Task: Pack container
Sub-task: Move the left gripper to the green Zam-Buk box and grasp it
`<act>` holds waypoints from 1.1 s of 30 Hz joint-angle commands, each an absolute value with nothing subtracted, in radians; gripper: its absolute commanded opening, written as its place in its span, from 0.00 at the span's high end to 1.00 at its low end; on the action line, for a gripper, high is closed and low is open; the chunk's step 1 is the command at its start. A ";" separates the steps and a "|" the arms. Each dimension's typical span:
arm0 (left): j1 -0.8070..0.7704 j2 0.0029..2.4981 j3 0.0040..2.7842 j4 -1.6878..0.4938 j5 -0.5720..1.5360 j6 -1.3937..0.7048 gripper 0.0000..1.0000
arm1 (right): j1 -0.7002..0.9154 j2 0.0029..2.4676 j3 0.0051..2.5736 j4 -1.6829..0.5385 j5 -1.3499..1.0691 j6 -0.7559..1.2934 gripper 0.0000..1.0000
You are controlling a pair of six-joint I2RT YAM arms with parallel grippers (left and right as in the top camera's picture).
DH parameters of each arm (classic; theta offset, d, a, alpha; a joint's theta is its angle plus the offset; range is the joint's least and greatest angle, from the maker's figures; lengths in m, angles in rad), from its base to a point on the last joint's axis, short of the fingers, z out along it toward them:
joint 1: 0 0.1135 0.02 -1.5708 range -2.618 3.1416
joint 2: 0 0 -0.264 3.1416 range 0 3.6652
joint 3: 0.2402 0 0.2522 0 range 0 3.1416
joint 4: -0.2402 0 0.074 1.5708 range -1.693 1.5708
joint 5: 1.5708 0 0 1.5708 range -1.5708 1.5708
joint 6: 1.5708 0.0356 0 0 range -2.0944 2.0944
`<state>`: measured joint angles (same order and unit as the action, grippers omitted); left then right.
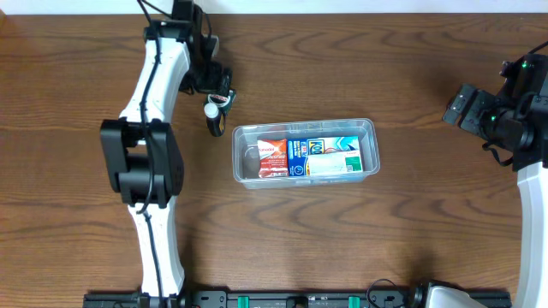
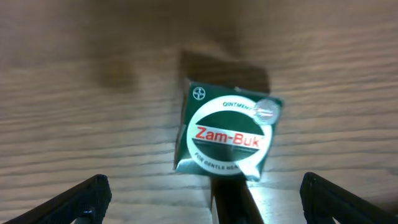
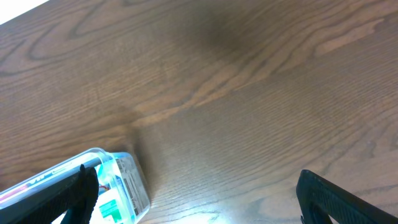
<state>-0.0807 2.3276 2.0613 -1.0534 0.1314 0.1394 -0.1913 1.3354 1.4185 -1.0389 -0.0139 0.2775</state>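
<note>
The clear plastic container (image 1: 370, 128) sits mid-table and holds a red-and-white box (image 1: 272, 157), a blue box (image 1: 300, 152) and a green-and-white box (image 1: 336, 160). Left of it, a small green Zam-Buk box (image 2: 227, 137) lies on the wood; from overhead it is a small dark shape (image 1: 214, 123). My left gripper (image 2: 205, 208) hovers over it, open, with the box just beyond the fingertips and nothing between them. My right gripper (image 3: 205, 202) is open above bare wood at the far right (image 1: 459, 108), with the container's end (image 3: 134, 180) at its left finger.
The left arm (image 1: 145, 154) stretches from the front edge up the table's left side. The right arm (image 1: 531, 171) stands along the right edge. Dark wood table (image 1: 342, 239) lies all around the container.
</note>
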 commanded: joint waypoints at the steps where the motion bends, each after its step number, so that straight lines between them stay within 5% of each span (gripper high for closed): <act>1: -0.089 2.365 2.074 -1.061 0.149 0.165 0.02 | -0.199 1.340 1.426 -1.040 -0.007 0.279 0.01; 33: -0.109 2.400 2.032 -1.027 0.145 0.232 0.02 | -0.199 1.340 1.426 -1.040 -0.007 0.279 0.01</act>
<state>-0.1059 2.3837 2.0457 -1.0241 0.1356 0.2150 -0.1913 1.3350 1.4185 -1.0389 -0.0139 0.2775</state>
